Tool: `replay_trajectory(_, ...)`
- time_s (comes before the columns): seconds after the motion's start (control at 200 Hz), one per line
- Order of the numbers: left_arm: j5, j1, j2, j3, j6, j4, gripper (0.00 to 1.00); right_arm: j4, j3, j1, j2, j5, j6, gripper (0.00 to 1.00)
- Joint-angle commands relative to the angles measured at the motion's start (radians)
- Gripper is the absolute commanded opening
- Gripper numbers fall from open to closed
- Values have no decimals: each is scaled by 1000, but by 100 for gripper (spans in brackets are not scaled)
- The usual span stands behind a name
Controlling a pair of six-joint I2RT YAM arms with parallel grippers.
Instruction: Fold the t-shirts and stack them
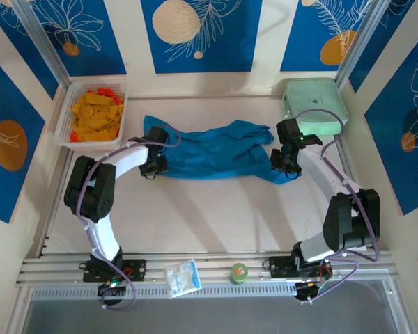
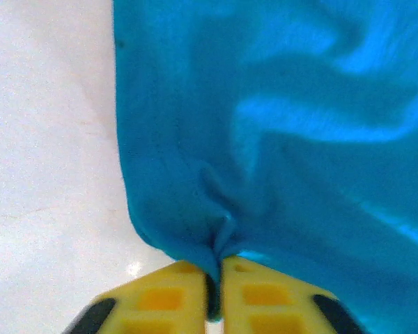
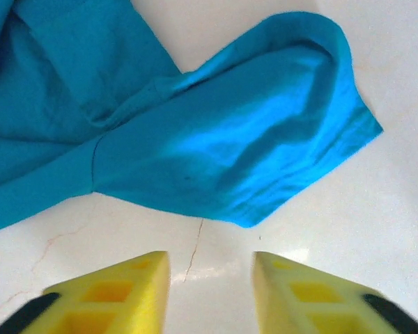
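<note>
Wrist views: clamping left gripper (image 2: 214,278) on a bunched fold of the teal t-shirt (image 2: 279,139) lying rumpled on the tabletop (image 2: 49,174), hovering right gripper (image 3: 210,268) parted and empty just short of the sleeve (image 3: 265,146), risking a lopsided drag from one-sided pulling.

A lab robot cell — patterned panels (image 1: 230,42), railed white table (image 1: 216,209).

One teal t-shirt (image 1: 216,149); one mint-green case (image 1: 313,106); one white basket (image 1: 62,131) of orange pieces (image 1: 96,115); one clear packet (image 1: 181,277); one green disc (image 1: 238,273).
</note>
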Motion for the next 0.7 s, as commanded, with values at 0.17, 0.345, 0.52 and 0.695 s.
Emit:
replay_trajectory(0.17,3,-41,-185,36,9,-216,0,-71,36,-2,-97,-47,0,10)
replay_trajectory(0.345,20,-47,-309,24,23,-391,0,-87,59,-1,-111,-89,-19,7)
replay_trajectory(0.52,49,-46,-377,13,38,-472,0,-105,66,-1,-112,-117,-41,6)
replay_trajectory(0.695,29,-44,-258,158,89,-493,0,-99,69,-3,-96,-116,-56,5)
